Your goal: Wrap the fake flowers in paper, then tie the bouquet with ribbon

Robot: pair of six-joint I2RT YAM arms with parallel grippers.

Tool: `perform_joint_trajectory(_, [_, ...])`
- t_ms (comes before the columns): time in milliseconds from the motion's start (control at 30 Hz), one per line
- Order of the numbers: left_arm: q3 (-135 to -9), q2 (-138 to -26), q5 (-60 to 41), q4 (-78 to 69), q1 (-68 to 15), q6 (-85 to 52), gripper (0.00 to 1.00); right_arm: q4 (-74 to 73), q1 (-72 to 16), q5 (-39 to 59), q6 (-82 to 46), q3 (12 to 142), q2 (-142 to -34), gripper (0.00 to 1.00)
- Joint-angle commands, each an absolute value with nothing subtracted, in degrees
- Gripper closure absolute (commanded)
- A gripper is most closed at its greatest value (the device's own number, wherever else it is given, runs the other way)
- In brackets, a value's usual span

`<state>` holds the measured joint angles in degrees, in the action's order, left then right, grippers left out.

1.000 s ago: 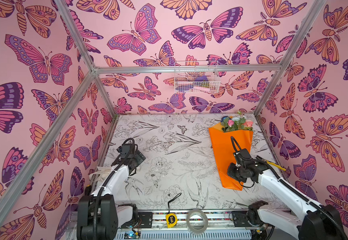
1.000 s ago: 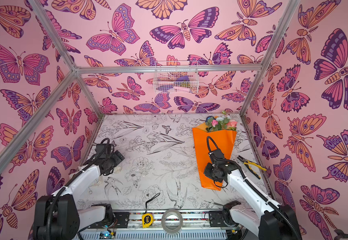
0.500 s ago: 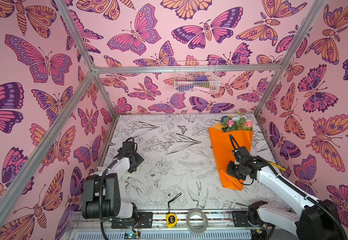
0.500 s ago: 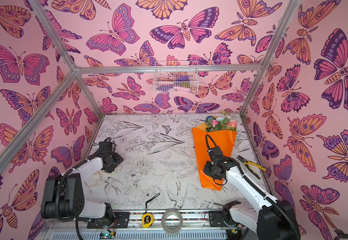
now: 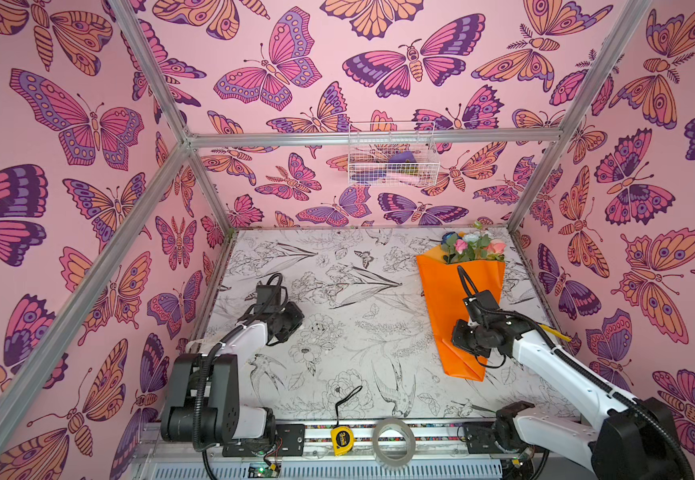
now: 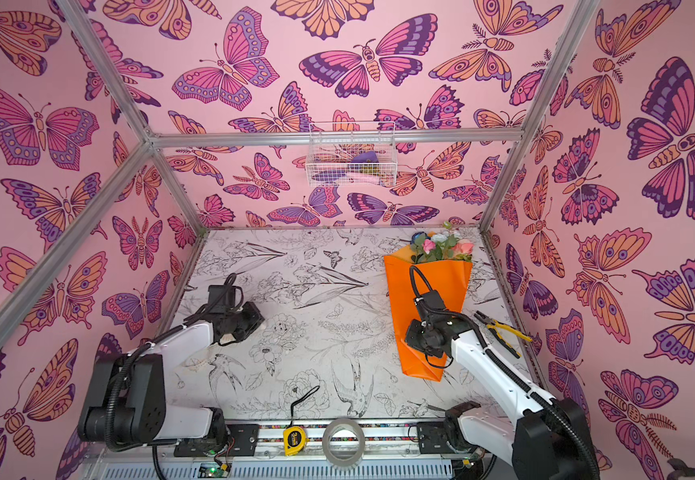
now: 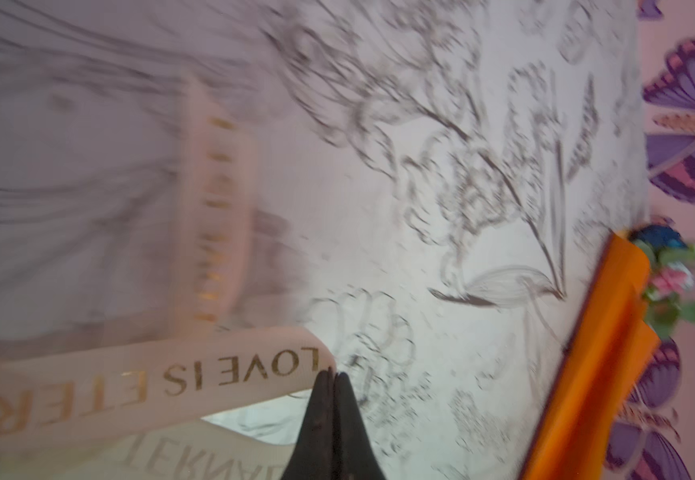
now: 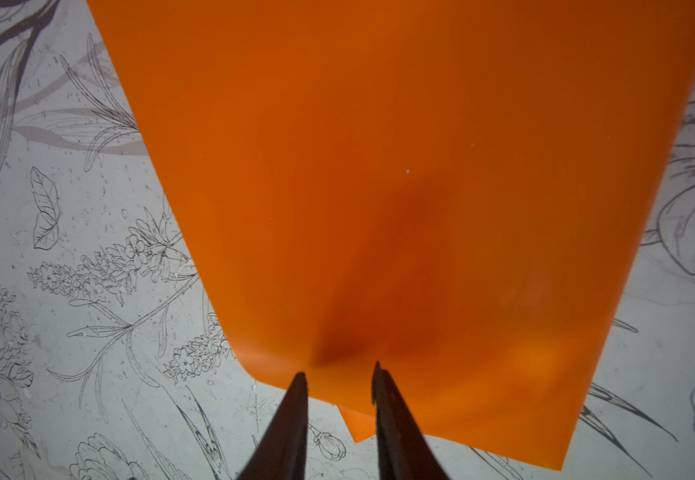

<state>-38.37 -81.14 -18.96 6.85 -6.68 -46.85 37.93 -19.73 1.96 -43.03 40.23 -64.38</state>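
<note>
Orange-paper-wrapped bouquet of fake flowers (image 5: 441, 299) under open right gripper (image 8: 339, 374), left gripper (image 7: 333, 374) clamped on cream printed ribbon (image 7: 212, 374), ready for tying.

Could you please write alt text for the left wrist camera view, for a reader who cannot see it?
The left claw, shut, pinches the end of a cream ribbon with gold lettering beginning LOVE IS. Beyond it, the orange-wrapped bouquet lies on the flower-printed table, blurred.

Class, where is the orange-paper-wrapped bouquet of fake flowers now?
The bouquet of fake flowers lies on the right of the table in both top views, blooms toward the back wall, right gripper near its narrow end.
</note>
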Motion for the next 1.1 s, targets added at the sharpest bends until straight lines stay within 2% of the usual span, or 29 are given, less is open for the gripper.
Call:
perform_joint_trajectory(0, [-43.14, -83.52, -27.25, 2.24, -14.90, -48.01, 1.00, 38.09, -20.38, 1.22, -42.01, 42.36, -64.53, 0.70])
perform_joint_trajectory(133, [-48.63, -85.80, -30.90, 2.19, -23.14, -46.49, 0.99, 38.42, -20.37, 1.36, -41.70, 42.78, -63.64, 0.70])
perform_joint_trajectory(333, [-50.29, -86.36, -43.22, 1.69, -26.50, -44.00, 0.55, 38.69, -20.35, 1.57, -41.01, 43.19, -62.75, 0.70])
perform_joint_trajectory(400, [-47.72, -83.63, -43.77, 1.98, -26.14, -43.63, 0.34, 38.85, -20.41, 1.86, -40.57, 43.63, -62.92, 0.70])
perform_joint_trajectory(433, [-46.64, -81.96, -42.90, 2.82, -25.58, -43.17, 0.31, 38.85, -20.43, 1.98, -40.36, 43.72, -62.89, 0.70])
perform_joint_trajectory(533, [-44.23, -75.48, -37.22, 11.27, -21.55, -39.86, 0.27, 38.73, -20.52, 2.92, -39.44, 44.16, -63.04, 0.71])
perform_joint_trajectory(700, [-42.30, -63.19, -13.34, 27.75, -10.73, -34.88, 0.23, 39.33, -25.19, 1.19, -36.86, 47.88, -65.19, 0.70])
perform_joint_trajectory(800, [-42.57, -61.04, -3.80, 29.12, -5.40, -33.46, 0.25, 40.21, -29.89, -2.29, -35.26, 51.85, -69.18, 0.68])
perform_joint_trajectory(900, [-45.31, -64.95, -5.02, 24.86, -3.22, -31.52, 0.28, 39.90, -34.27, -4.16, -33.45, 56.10, -74.56, 0.66])
perform_joint_trajectory(1067, [-55.98, -82.94, -15.44, 22.24, -3.40, -29.43, 0.30, 39.22, -41.31, -7.53, -27.50, 66.80, -87.60, 0.60])
